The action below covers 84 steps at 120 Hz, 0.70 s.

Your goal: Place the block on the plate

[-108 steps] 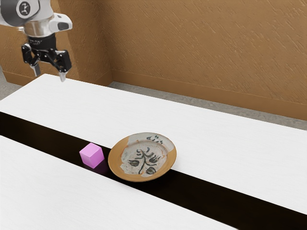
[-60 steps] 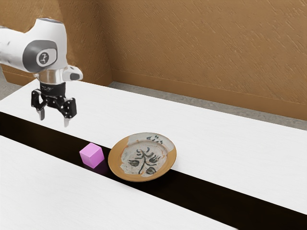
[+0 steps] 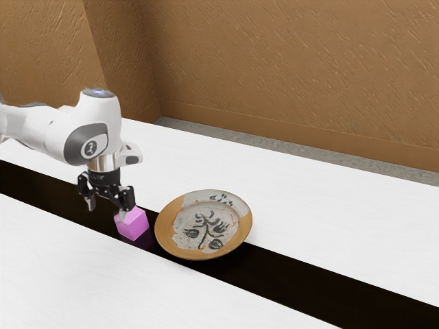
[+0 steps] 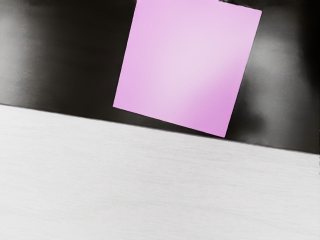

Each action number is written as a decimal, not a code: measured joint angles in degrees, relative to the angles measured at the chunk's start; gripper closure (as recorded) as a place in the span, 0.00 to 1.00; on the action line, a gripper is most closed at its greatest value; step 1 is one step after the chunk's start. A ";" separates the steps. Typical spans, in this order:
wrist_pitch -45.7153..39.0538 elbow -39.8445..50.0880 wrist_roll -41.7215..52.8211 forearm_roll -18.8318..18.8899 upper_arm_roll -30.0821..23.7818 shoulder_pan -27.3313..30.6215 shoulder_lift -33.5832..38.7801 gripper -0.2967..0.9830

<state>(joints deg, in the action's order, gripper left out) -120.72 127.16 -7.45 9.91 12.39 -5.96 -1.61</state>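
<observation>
Carefully centre over the pink cube (image 3: pixel 132 225)

The black two-finger gripper (image 3: pixel 107 209) stands open, offset from the pink cube, which rests on the dark stripe (image 3: pixel 41 188) just beside the floral plate (image 3: pixel 169 241). Align the fingers (image 3: pixel 124 213) with opposite faces, then lower straight so neither catches its top edge.

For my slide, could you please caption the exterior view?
Open fingers near a pink cube beside a floral-patterned plate.

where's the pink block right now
In the exterior view, the pink block sits on the table's black stripe, just to the exterior view's left of the plate, with the open jaws above it.
</observation>
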 joint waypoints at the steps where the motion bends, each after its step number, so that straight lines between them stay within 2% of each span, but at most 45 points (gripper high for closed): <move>1: -0.28 -0.08 0.05 0.00 0.00 0.00 -0.20 0.23; 38: -6.79 -5.66 3.07 -2.47 0.29 2.57 -8.93 0.23; 84: -8.73 -5.67 8.92 -3.38 -0.96 2.52 -10.55 0.23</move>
<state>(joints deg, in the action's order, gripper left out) -129.46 121.49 1.46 6.52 11.43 -3.44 -12.16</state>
